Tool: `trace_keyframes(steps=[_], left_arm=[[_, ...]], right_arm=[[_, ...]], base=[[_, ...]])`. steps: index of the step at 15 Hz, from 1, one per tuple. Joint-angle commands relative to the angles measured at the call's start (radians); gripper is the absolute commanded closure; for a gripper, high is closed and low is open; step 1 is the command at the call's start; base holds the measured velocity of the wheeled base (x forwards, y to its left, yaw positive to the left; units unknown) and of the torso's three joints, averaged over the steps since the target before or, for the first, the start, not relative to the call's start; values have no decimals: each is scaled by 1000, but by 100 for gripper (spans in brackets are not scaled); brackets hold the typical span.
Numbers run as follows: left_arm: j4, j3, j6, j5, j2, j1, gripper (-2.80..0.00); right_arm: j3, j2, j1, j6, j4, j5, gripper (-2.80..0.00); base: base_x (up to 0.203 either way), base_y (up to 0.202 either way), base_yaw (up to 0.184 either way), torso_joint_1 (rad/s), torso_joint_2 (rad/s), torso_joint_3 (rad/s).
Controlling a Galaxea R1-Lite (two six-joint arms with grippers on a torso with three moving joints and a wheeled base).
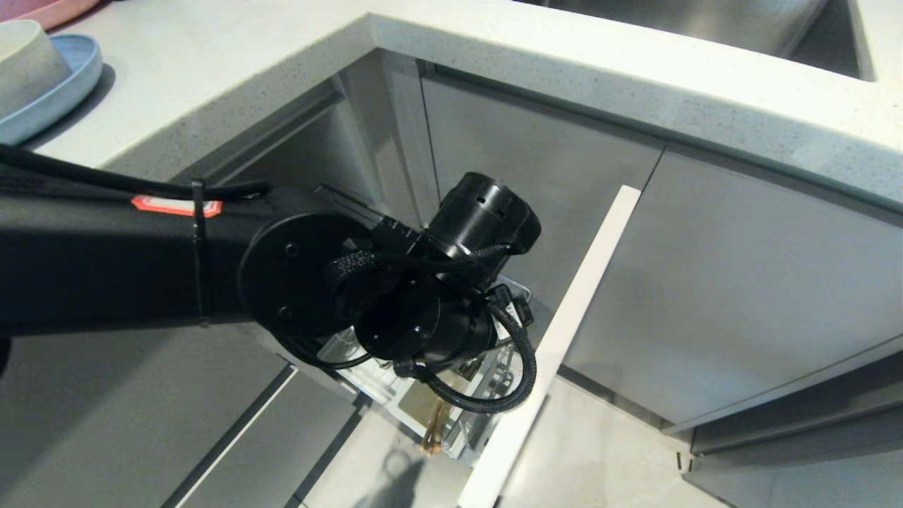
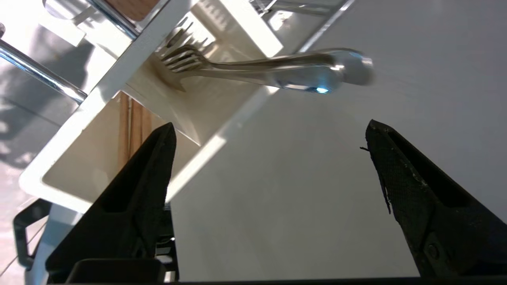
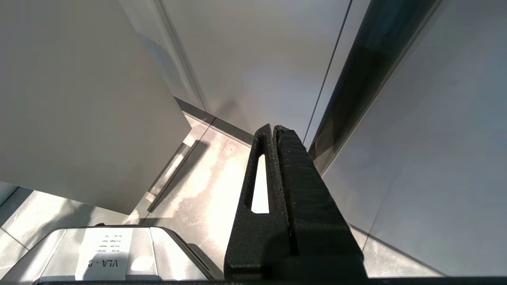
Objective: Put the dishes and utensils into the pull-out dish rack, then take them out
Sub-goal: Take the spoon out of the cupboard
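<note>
head view: left arm point(image 1: 296, 282) reaches down over the pull-out dish rack point(image 1: 451, 416); its fingers are hidden. off-white bowl point(image 1: 25, 63) sits on pale-blue plate point(image 1: 63, 92) at the table's far left corner.
left wrist view: left gripper point(image 2: 269, 136), fingers spread wide, empty. metal utensils point(image 2: 269, 73) lie just beyond the fingertips, tips in the white caddy point(image 2: 99, 99), handles crossing the gap. chopsticks point(image 2: 132, 126) stand in the neighbouring compartment.
right wrist view: right gripper point(image 3: 273, 132) parked, fingers pressed together.

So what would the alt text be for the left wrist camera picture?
Two black fingers of the open left gripper frame a white caddy holding a silver fork, tines down. Wooden chopsticks stand in the next compartment, beside the grey door front.
</note>
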Motion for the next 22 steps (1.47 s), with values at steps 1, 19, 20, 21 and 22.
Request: trace_keyframes(steps=[1,19,20,21,22], left_arm=[[7,0,-3,4,32,9,-280],[159,-48,12,112,42,33,-280],[158,-49,13,112,36,31,-280],[156,-49,10,111,28,27,-280],[155,-51,9,104,22,23,-280]], right_arm=[[2,-4,0,1,0,0,0],[2,-4,1,1,1,0,0],[2,-4,1,1,0,0,0],[2,-4,0,1,-1,0,0],[2,-4,2,1,0,0,0]], base=[[0,0,0,0,0,0],[0,0,0,0,0,0],[0,0,0,0,0,0],[0,0,0,0,0,0],[0,0,0,0,0,0]])
